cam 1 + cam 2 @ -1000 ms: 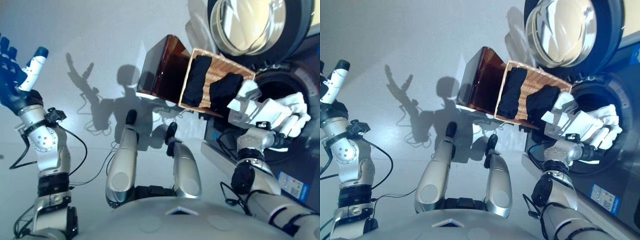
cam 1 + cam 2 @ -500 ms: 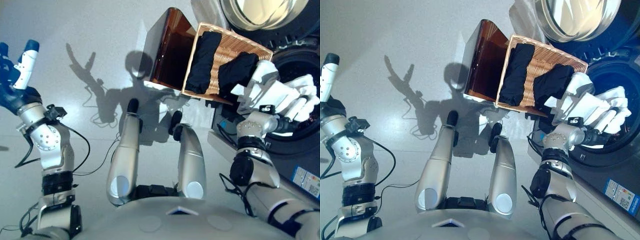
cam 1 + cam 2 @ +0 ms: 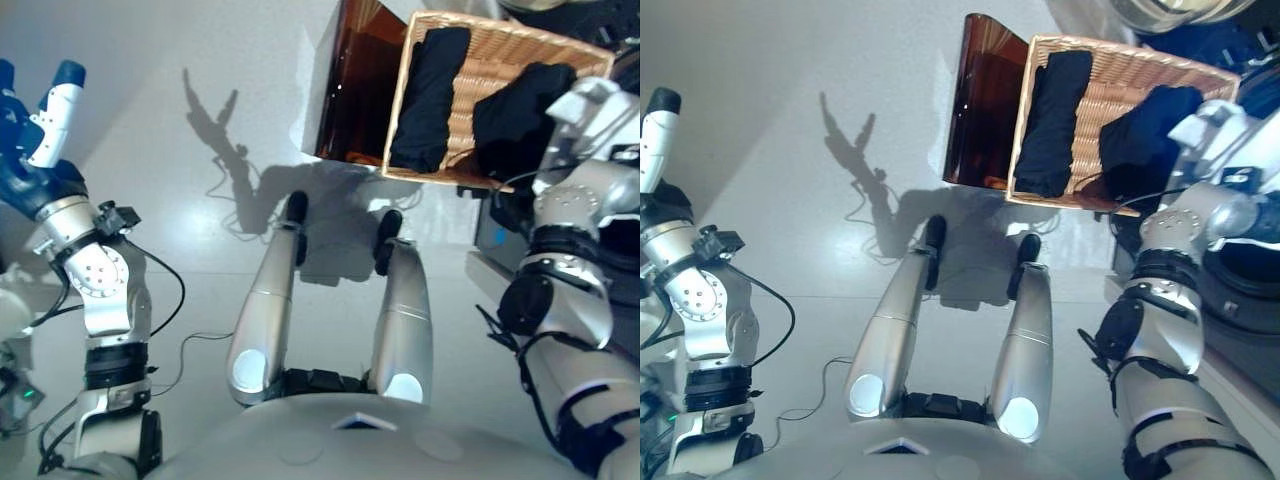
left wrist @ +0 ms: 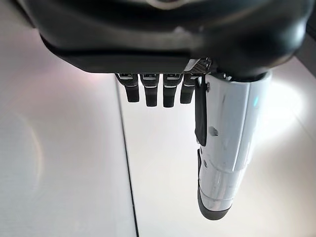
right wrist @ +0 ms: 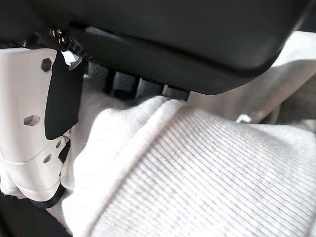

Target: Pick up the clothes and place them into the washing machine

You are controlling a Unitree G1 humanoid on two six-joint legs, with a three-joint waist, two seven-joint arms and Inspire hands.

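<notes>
Clothes: three pieces can be counted. Two are dark and soft, lying inside one woven wicker basket, a rectangular tub of light tan strands. The first dark garment is a long folded strip along the basket's left half; the second dark garment is a crumpled heap in its right half, at the near rim. The third piece is a white ribbed cloth (fine parallel knit ridges, seen closely in the right wrist view). The right hand has its white-covered thumb and dark fingers curled round this cloth, holding it beside the basket's right end. One brown translucent box, smooth and glossy, stands touching the basket's left side. The washing machine shows its dark front and part of its round opening at the far right, just behind the right hand. The left hand is raised well apart at the far left, fingers and thumb straight, holding nothing, over a smooth grey floor.
</notes>
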